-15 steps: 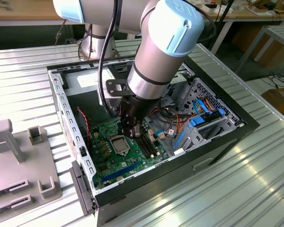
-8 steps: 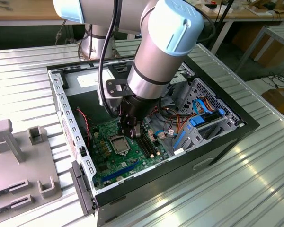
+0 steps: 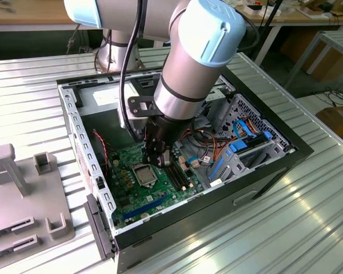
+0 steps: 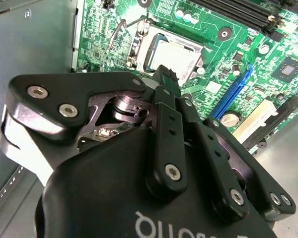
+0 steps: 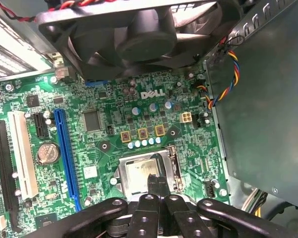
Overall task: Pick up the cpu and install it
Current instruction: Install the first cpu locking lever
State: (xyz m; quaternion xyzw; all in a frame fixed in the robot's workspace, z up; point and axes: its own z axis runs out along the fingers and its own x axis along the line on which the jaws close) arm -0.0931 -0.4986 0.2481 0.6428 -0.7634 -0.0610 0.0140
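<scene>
The black tool (image 5: pixel 156 184), fingers pressed together, hovers just above the small square silvery-grey cpu (image 5: pixel 141 171), which is seated in the metal-framed socket (image 5: pixel 120 172) on the green motherboard (image 5: pixel 109 144) inside the open black computer case (image 3: pixel 263 171).
</scene>
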